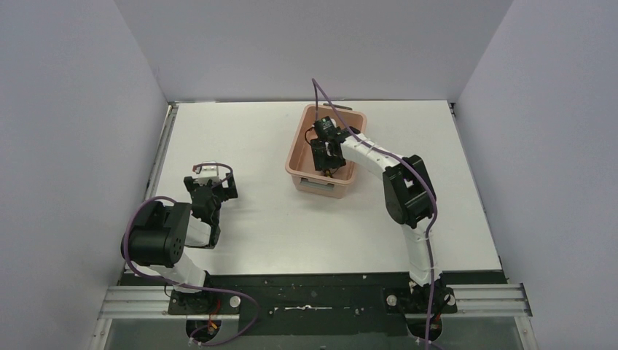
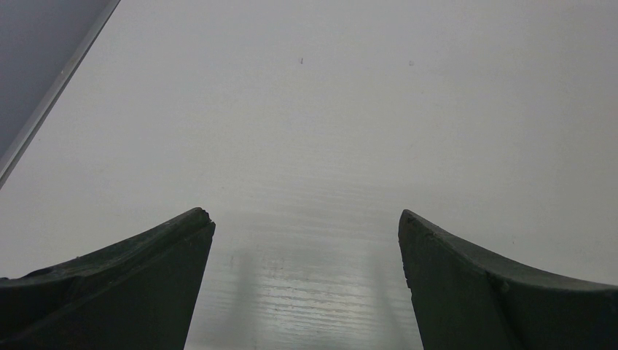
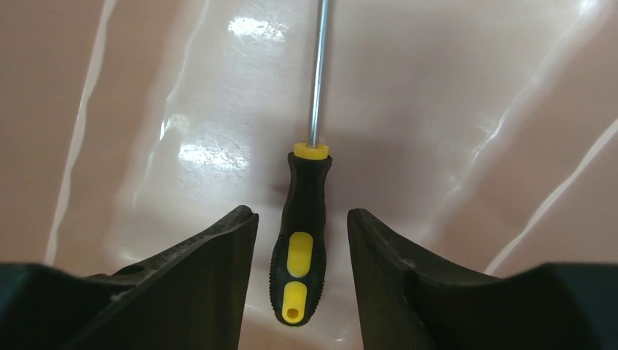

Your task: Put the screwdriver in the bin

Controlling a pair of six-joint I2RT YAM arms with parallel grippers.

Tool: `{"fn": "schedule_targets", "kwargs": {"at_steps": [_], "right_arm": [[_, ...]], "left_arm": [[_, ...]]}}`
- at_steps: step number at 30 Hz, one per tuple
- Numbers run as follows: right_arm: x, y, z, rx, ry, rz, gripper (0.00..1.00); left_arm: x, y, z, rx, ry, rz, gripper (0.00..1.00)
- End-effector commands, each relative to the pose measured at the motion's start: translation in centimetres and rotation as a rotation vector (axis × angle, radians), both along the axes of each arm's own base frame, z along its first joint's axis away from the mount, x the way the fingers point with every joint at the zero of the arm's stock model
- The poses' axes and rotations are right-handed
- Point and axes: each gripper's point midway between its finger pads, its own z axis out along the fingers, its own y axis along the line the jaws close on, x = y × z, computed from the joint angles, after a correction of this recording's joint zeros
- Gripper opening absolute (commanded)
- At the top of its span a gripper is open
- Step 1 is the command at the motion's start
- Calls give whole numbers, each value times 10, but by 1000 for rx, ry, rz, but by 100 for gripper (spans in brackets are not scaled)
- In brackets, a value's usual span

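Note:
The screwdriver (image 3: 302, 219), with a black and yellow handle and a thin metal shaft, lies on the floor of the salmon-pink bin (image 3: 452, 109). In the right wrist view my right gripper (image 3: 300, 213) is open, its fingers either side of the handle with a gap on each side. In the top view the right gripper (image 1: 329, 162) reaches down inside the bin (image 1: 297, 146) and hides the screwdriver. My left gripper (image 1: 208, 175) is open and empty over the bare table at the left; the left wrist view shows its jaws (image 2: 306, 215) wide apart.
The bin stands at the back middle of the white table (image 1: 270, 219). Grey walls enclose the table on three sides. A black rail (image 1: 313, 292) runs along the near edge by the arm bases.

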Motion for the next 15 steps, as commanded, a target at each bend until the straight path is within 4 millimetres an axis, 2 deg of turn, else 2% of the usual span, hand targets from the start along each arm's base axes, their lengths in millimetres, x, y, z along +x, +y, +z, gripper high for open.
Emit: {"fn": "schedule_targets", "kwargs": {"at_steps": [1,2,5,8,9,10,11,12,15], "right_arm": [[27,-1,58,37,-165,-30,52],[28,0,68,44,-184,-29,55],[30,-1,102,64,-243,-30,56],[30,-3,148,100,-328,-18,57],[29,-5,165,114,-360,-15,61],[28,-7,184,130,-399,-4,72],[26,-11,202,148,-437,-2,91],[23,-17,219,169,-474,-10,99],[14,-45,266,253,-618,-21,100]], "left_arm": [[6,-1,14,4,-47,-14,97],[7,-1,14,3,-48,-14,97],[6,-1,14,4,-47,-13,97],[6,-1,14,4,-48,-13,97],[6,-1,14,3,-47,-13,97],[6,-1,13,4,-46,-14,97],[6,-1,13,4,-46,-13,97],[6,-1,13,4,-46,-14,97],[6,-1,14,4,-47,-15,97]]}}
